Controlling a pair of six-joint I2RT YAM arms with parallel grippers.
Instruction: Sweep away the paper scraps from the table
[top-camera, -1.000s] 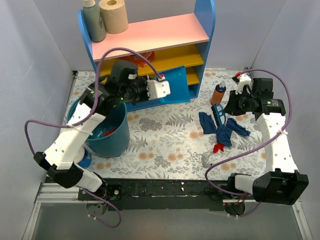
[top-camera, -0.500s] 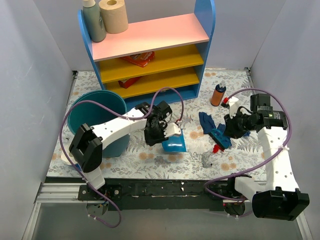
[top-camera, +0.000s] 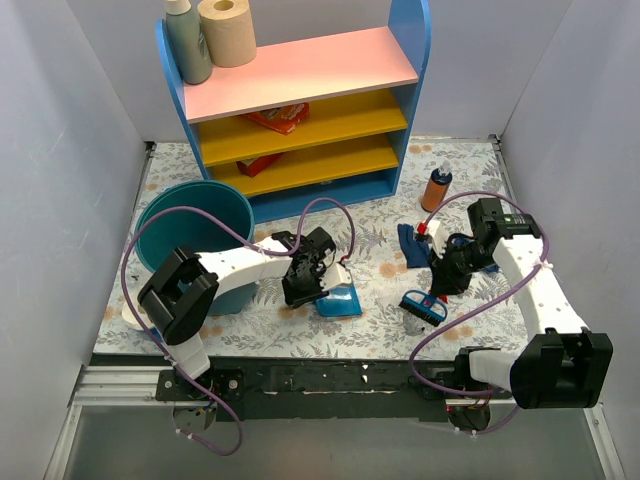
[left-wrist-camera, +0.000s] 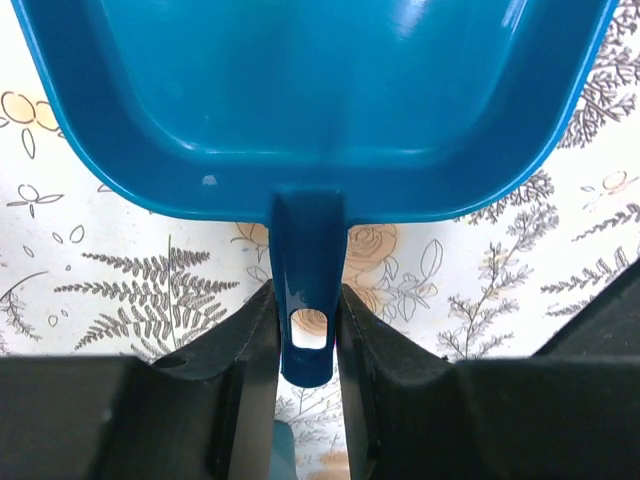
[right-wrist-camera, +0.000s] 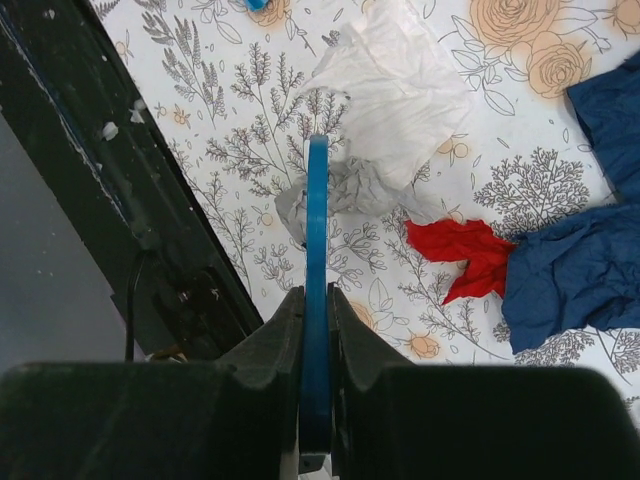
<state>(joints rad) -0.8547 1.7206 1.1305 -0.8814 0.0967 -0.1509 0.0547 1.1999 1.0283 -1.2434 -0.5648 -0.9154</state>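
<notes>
Tip for this bit: right claw (right-wrist-camera: 316, 305) is clamped on the small blue hand brush (right-wrist-camera: 317, 200), left claw (left-wrist-camera: 307, 300) pinched shut on the blue plastic dustpan (left-wrist-camera: 310, 90) by its handle. Crumpled paper scraps (right-wrist-camera: 395, 90), white, grey, red and dark blue, lie on the flower-print table (right-wrist-camera: 200, 120) under the brush, apart from the pan. I'd bring the lip flat and close, then drag low toward it. Pan's bare inside; can't tell what's in the round teal bucket (top-camera: 190, 187).
</notes>
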